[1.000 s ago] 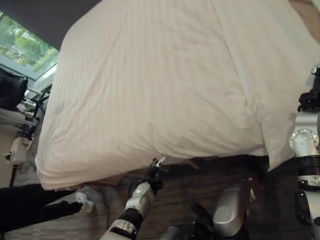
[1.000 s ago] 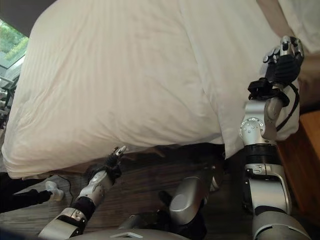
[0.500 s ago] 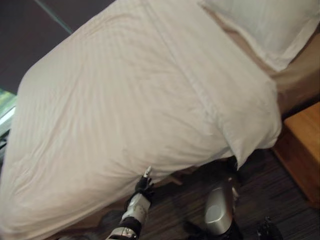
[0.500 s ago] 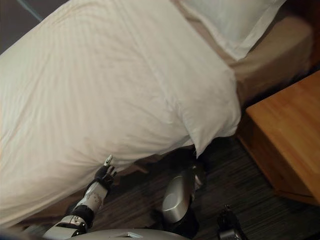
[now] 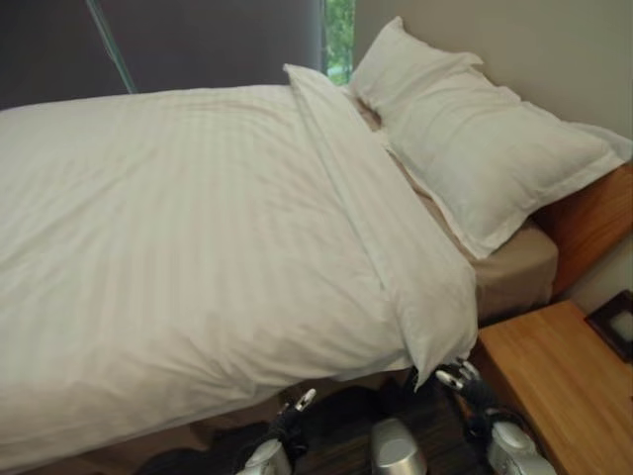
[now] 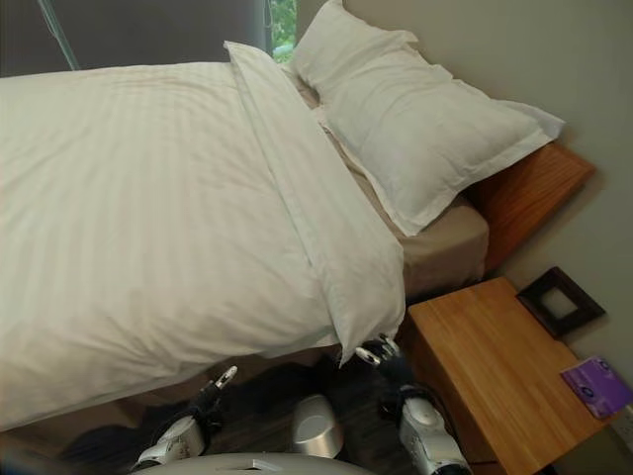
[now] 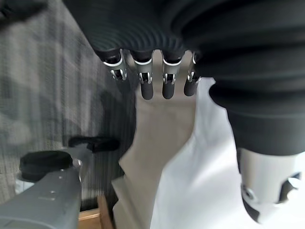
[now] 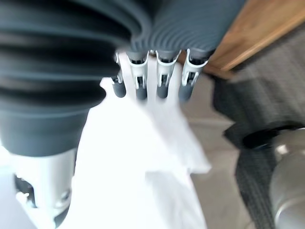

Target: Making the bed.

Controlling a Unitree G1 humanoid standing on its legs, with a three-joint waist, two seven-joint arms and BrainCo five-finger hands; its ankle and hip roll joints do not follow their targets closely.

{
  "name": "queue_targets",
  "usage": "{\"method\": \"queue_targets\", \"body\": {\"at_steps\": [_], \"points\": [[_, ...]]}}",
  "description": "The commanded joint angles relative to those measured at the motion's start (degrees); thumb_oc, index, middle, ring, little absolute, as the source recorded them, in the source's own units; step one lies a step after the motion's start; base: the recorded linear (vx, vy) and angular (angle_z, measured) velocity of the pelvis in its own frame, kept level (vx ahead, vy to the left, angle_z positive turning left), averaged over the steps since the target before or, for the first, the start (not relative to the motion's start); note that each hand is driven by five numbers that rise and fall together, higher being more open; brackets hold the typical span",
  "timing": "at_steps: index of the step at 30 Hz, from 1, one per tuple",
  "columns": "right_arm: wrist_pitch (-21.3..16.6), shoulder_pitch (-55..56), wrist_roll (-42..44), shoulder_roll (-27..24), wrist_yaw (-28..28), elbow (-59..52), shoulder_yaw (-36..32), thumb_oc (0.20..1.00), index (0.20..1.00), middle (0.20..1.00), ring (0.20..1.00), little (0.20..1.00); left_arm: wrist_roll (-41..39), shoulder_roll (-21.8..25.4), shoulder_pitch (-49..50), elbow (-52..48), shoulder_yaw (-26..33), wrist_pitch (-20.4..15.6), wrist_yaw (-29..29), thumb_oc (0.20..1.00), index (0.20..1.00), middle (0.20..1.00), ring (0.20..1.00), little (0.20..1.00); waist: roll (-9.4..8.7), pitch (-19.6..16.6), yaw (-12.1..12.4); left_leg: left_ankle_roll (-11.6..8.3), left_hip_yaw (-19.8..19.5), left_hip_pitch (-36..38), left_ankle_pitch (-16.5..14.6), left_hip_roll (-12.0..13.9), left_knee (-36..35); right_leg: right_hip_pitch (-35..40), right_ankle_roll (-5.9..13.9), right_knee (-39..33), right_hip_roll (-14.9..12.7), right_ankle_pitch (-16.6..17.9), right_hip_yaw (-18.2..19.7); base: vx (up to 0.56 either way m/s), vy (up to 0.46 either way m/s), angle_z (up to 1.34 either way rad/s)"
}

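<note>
Left eye view: white striped duvet (image 5: pixel 188 237) spread smooth, top edge folded back; both hands (image 5: pixel 297 408) (image 5: pixel 457 376) relaxed, empty.

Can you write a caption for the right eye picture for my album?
White duvet spread over the bed, two pillows at its head, wooden nightstand beside it.

Silver hands (image 7: pixel 157 71), dark tips, ribbed blk covers.

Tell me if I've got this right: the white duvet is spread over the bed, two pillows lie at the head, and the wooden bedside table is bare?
Not quite: the wooden bedside table is not bare. The right eye view shows a dark picture frame and a purple item on it. The white duvet is spread over the bed, and the pillows lie at the head.
</note>
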Motion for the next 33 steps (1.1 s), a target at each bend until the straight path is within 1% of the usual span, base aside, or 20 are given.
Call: {"method": "queue_targets", "body": {"at_steps": [1,2,3,4,5,6,11,13,14,15,16,18,20,21,22,24,25,27,28,33], "points": [[-2.6,-3.2,-3.0,-6.7,1.1,-10.1,2.3,1.0,1.0,1.0,1.0,1.0,2.2,2.4,-1.2,-11.1,0.8,-2.0,-2.7,1.0,1.0,1.0,1.0,1.0,5.88,0.7,-0.1,1.29,-0.9,-3.6,9.5,-2.3,-8.2,0.1,0.08,20.8,1.4,11.5,-3.2,-0.15,0.038,-0.71],[-2.9,-3.3,-3.0,-7.2,1.1,-11.4,1.9,1.0,1.0,1.0,1.0,1.0,1.5,3.5,-0.6,-15.1,0.8,-2.5,-3.2,1.0,1.0,1.0,1.0,1.0,5.8,0.0,1.3,1.33,0.3,-4.1,10.3,-1.8,-8.2,3.0,-0.07,19.6,1.0,10.2,-4.2,-0.02,0.027,-0.27],[-2.9,-3.3,-3.3,-7.4,1.0,-12.3,1.3,1.0,1.0,1.0,1.0,1.0,1.5,4.1,-0.4,-16.8,1.2,-2.5,-3.4,1.0,1.0,1.0,1.0,1.0,5.6,-0.8,2.2,0.79,-0.2,-4.3,9.4,-2.0,-7.9,5.4,0.75,18.6,1.2,7.7,-3.9,-0.05,0.012,-0.59],[-3.0,-3.3,-3.5,-7.5,0.8,-13.3,1.0,1.0,1.0,1.0,1.0,1.0,2.3,5.0,-0.4,-19.3,1.2,-2.7,-2.9,1.0,1.0,1.0,1.0,1.0,5.2,-1.3,3.5,0.41,1.3,-4.2,10.1,-1.4,-7.8,8.1,0.64,16.2,1.7,5.8,-4.5,-0.07,-0.034,-1.07],[-3.1,-3.9,-3.1,-7.4,0.4,-14.0,1.0,1.0,1.0,1.0,1.0,1.0,2.5,6.1,-0.9,-22.6,1.7,-3.4,-2.1,1.0,1.0,1.0,1.0,1.0,5.08,-2.0,5.0,0.06,2.0,-5.3,11.0,-1.0,-7.6,11.5,-0.05,12.2,3.1,2.5,-5.2,-0.15,-0.159,-2.17],[-3.7,-4.0,-2.1,-7.0,0.8,-14.9,1.1,1.0,1.0,1.0,1.0,1.0,3.0,7.5,-1.2,-26.5,2.7,-4.1,-2.1,1.0,1.0,1.0,1.0,1.0,4.97,-3.1,6.4,-1.87,4.3,-6.2,13.9,1.7,-7.4,14.9,-2.38,1.7,5.7,-3.5,-5.5,-0.11,-0.158,-2.1],[-5.4,-4.9,-1.7,-8.2,1.5,-19.6,2.5,1.0,1.0,1.0,1.0,1.0,2.7,8.5,-0.3,-33.7,4.1,-6.5,-1.2,1.0,1.0,1.0,1.0,1.0,4.49,-3.5,7.8,-3.95,7.0,-5.4,15.0,2.5,-6.1,17.1,-3.62,-7.2,7.8,-2.3,-3.4,-0.03,-0.156,-1.09],[-6.4,-5.0,-0.9,-9.7,2.3,-23.0,2.7,1.0,1.0,1.0,1.0,1.0,1.7,8.7,-0.3,-36.7,4.5,-8.1,-1.2,1.0,1.0,1.0,1.0,1.0,3.81,-2.5,8.4,-4.44,4.9,-7.4,14.0,2.5,-2.0,18.6,-4.31,-10.2,8.8,-1.8,-3.6,-0.16,-0.178,-0.41],[-6.9,-5.2,-1.0,-10.1,2.8,-24.1,3.1,1.0,1.0,1.0,1.0,1.0,0.2,8.3,-0.4,-40.0,4.9,-8.9,-1.7,1.0,1.0,1.0,1.0,1.0,3.71,-1.9,9.2,-4.01,2.4,-9.7,13.4,2.4,0.0,18.6,-5.47,-11.3,9.6,-0.8,-3.9,-0.21,-0.116,0.15],[-6.9,-5.2,-1.0,-10.1,2.8,-24.1,3.1,1.0,1.0,1.0,1.0,1.0,0.2,8.3,-0.4,-40.0,4.9,-8.9,-1.7,1.0,1.0,1.0,1.0,1.0,3.72,-2.0,9.0,-4.0,2.3,-9.8,13.3,2.4,0.1,18.6,-5.46,-11.4,9.6,-0.7,-4.0,-0.21,-0.103,0.18],[-6.8,-5.7,-1.7,-10.4,2.8,-23.8,3.5,1.0,1.0,1.0,1.0,1.0,-1.1,7.5,-0.4,-41.1,5.1,-9.3,-1.8,1.0,1.0,1.0,1.0,1.0,3.06,-1.5,9.6,-4.16,0.0,-9.8,11.3,1.3,2.7,18.3,-5.83,-11.1,9.2,0.1,-3.8,-0.11,-0.052,0.03],[-6.7,-5.7,-2.2,-10.4,2.9,-23.7,3.4,1.0,1.0,1.0,1.0,1.0,-2.0,6.8,-0.8,-41.7,4.9,-9.3,-1.9,1.0,1.0,1.0,1.0,1.0,2.35,-1.3,9.7,-3.28,1.1,-8.5,7.0,1.9,8.4,17.6,-6.22,-9.6,8.1,0.4,-5.1,-0.18,-0.075,0.08],[-7.2,-5.1,-0.6,-9.9,3.4,-24.4,3.7,1.0,1.0,1.0,1.0,1.0,-1.0,7.1,-1.8,-41.8,5.2,-10.0,-0.7,1.0,1.0,1.0,1.0,1.0,2.94,-1.6,10.6,-2.71,-2.3,-7.1,4.4,1.3,11.8,16.3,-6.66,-7.9,8.1,-0.2,-6.5,-0.17,-0.021,0.29],[-7.2,-5.1,-0.6,-9.9,3.5,-24.4,3.7,1.0,1.0,1.0,1.0,1.0,-0.9,7.1,-1.8,-41.9,5.2,-10.0,-0.7,1.0,1.0,1.0,1.0,1.0,2.98,-1.6,10.4,-2.7,-2.5,-7.2,4.3,1.4,12.1,16.4,-6.65,-7.8,8.1,-0.3,-6.7,-0.18,0.117,0.46],[-6.5,-4.9,-1.3,-9.3,3.1,-23.9,4.0,1.0,1.0,1.0,1.0,1.0,2.2,8.5,-2.3,-43.3,6.0,-10.2,1.1,1.0,1.0,1.0,1.0,1.0,4.85,-2.9,10.3,-2.12,-6.0,-4.5,4.6,-1.8,2.0,14.4,-5.25,-6.8,8.3,0.3,-8.2,-0.14,0.145,0.48],[-6.4,-4.8,-2.1,-8.3,3.0,-23.0,4.0,1.0,1.0,1.0,1.0,1.0,5.9,9.6,-1.4,-43.6,8.6,-10.8,3.8,1.0,1.0,1.0,1.0,1.0,5.63,-2.9,10.7,-2.52,-4.9,-3.2,6.4,-0.6,-1.8,13.9,-4.73,-5.6,7.5,1.5,-9.9,-0.1,0.14,0.62],[-6.6,-5.4,-1.6,-7.7,2.6,-22.8,4.3,1.0,1.0,1.0,1.0,1.0,7.0,10.3,-0.8,-43.2,9.9,-11.0,4.8,1.0,1.0,1.0,1.0,1.0,5.64,-2.8,11.4,-2.44,-6.7,-2.7,6.8,-1.5,-2.9,14.3,-4.41,-5.7,7.2,1.4,-10.6,-0.02,0.07,0.5],[-6.5,-5.8,-1.5,-7.6,2.5,-22.7,4.3,1.0,1.0,1.0,1.0,1.0,7.6,10.7,-0.1,-42.8,10.9,-11.2,5.5,1.0,1.0,1.0,1.0,1.0,5.55,-3.1,11.7,-2.2,-6.8,-2.4,7.1,-1.9,-4.1,14.2,-4.43,-5.8,7.0,1.8,-10.7,-0.01,0.052,0.5],[-6.5,-6.4,-3.2,-7.2,2.4,-22.5,4.8,1.0,1.0,1.0,1.0,1.0,15.2,13.8,3.2,-43.2,14.2,-10.8,7.9,1.0,1.0,1.0,1.0,1.0,5.68,-3.1,13.9,-2.05,-7.4,-1.2,7.9,-2.2,-7.0,14.6,-3.87,-5.8,6.1,2.5,-12.0,-0.01,0.053,0.62],[-6.4,-7.0,-3.0,-6.4,2.3,-22.3,4.5,1.0,1.0,1.0,1.0,1.0,13.5,12.7,7.0,-42.8,15.8,-10.3,7.7,1.0,1.0,1.0,1.0,1.0,5.35,-3.2,15.4,-2.32,-8.0,-1.1,8.7,-1.9,-7.9,15.8,-3.58,-6.6,5.5,2.8,-13.2,0.02,0.032,0.4]]}}
